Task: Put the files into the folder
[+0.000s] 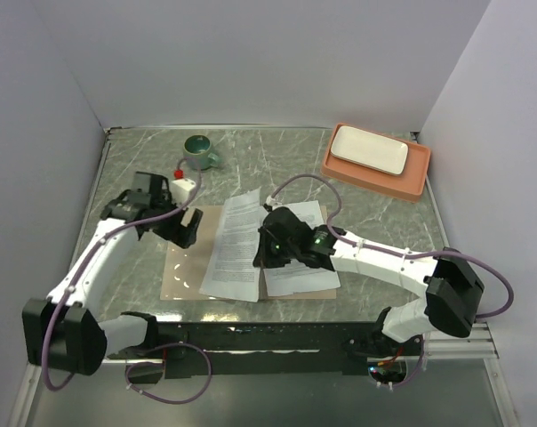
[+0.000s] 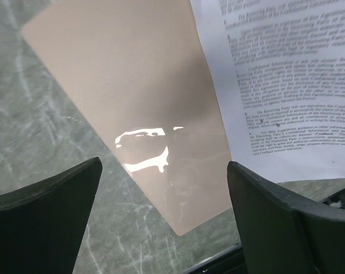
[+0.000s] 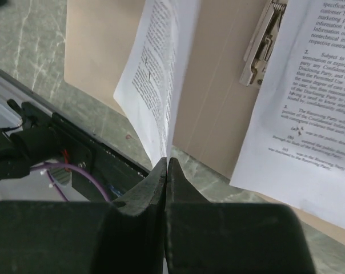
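Tan cardboard folder (image 1: 181,267) lies open on the marble table (image 1: 135,276). The right gripper (image 3: 168,165) is clenched on the right edge of one printed sheet (image 1: 237,240), which is raised off the folder. A second sheet (image 1: 306,267) lies flat at its 3 o'clock. The left gripper (image 2: 164,165), spread wide and empty, hovers at 9 o'clock over the folder's bare half.
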`<action>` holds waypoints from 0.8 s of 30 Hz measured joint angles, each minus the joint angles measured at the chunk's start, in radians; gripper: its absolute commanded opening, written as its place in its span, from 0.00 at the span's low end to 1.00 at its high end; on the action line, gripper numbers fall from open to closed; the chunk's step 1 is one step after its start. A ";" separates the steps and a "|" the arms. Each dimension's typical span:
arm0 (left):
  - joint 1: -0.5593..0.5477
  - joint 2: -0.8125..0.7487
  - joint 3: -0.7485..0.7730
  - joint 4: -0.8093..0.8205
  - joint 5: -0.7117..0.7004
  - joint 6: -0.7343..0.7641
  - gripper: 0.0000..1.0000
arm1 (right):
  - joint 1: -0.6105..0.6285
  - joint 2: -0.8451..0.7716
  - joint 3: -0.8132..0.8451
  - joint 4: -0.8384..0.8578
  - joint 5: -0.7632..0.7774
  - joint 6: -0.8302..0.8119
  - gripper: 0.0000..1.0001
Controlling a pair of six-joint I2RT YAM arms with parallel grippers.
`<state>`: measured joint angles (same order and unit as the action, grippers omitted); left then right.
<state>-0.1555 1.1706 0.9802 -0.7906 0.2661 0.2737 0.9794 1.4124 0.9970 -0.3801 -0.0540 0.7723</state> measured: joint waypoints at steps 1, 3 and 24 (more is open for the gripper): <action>-0.031 0.022 -0.010 0.011 -0.030 -0.003 0.98 | 0.008 0.002 -0.008 0.014 0.013 0.018 0.00; -0.080 0.063 -0.030 0.037 -0.075 -0.008 0.98 | 0.028 0.009 -0.016 0.039 0.040 0.049 0.00; -0.350 0.300 -0.175 0.264 -0.379 -0.088 0.96 | 0.111 0.078 -0.140 0.093 0.219 0.283 0.27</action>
<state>-0.5053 1.4708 0.8055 -0.5262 -0.1131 0.1860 1.0901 1.4902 0.8574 -0.2867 0.1654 1.0557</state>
